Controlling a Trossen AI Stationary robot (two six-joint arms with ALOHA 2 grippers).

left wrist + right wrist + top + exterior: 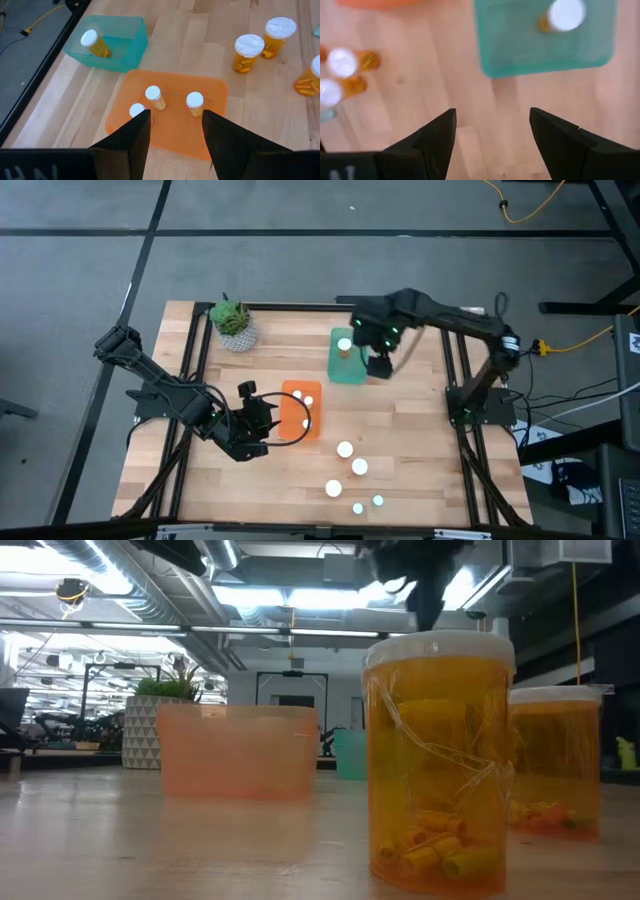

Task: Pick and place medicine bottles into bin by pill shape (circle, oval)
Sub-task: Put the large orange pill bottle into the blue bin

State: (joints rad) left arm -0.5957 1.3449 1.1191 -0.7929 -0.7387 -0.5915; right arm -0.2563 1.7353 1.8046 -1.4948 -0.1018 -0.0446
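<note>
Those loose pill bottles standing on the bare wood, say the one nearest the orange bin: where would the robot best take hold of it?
Probably from straight above, closing on the round white cap or the neck just under it of that bottle. It stands upright, cap up, with open wood around it and its nearest neighbour standing apart, so the fingers have room on either side.

No readable text, label or number on the bottles.

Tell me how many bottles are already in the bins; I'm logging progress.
4: three in the orange bin at and, the last partly behind a finger, and one in the green bin at.
</note>
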